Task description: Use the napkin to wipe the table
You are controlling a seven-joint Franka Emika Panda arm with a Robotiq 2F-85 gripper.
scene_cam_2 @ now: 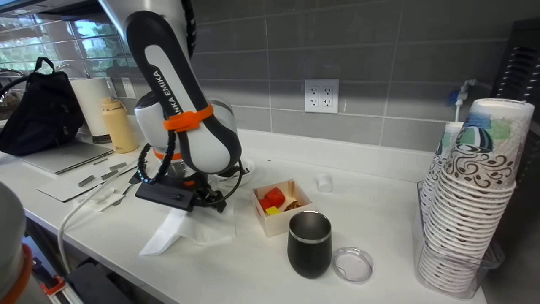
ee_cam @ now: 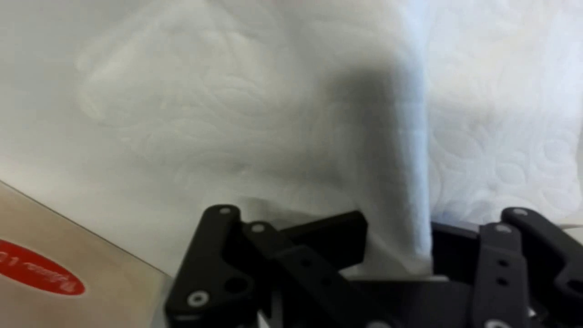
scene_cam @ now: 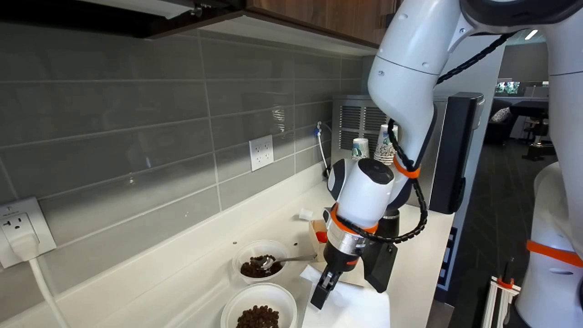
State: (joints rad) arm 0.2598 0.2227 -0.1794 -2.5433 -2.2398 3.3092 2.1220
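The white napkin (scene_cam: 364,310) lies spread and crumpled on the off-white table (scene_cam_2: 253,270). An embossed pattern shows on the napkin (ee_cam: 227,105) in the wrist view, and part of it rises as a fold between the black fingers. My gripper (scene_cam: 320,296) points down onto the napkin near the bowls and is shut on that fold. From the opposite side, the gripper (scene_cam_2: 220,206) sits low over the napkin (scene_cam_2: 206,230), one corner of which trails toward the front edge. In the wrist view, cloth at the gripper (ee_cam: 398,241) hides part of the fingertips.
Two white bowls of brown balls stand beside the gripper, the farther one (scene_cam: 237,259) with a spoon (scene_cam: 296,258). A wooden box (scene_cam_2: 276,226), black tumbler (scene_cam_2: 310,253), clear lid (scene_cam_2: 353,265) and stacked paper cups (scene_cam_2: 462,228) share the table. A tiled wall (scene_cam: 114,155) runs behind.
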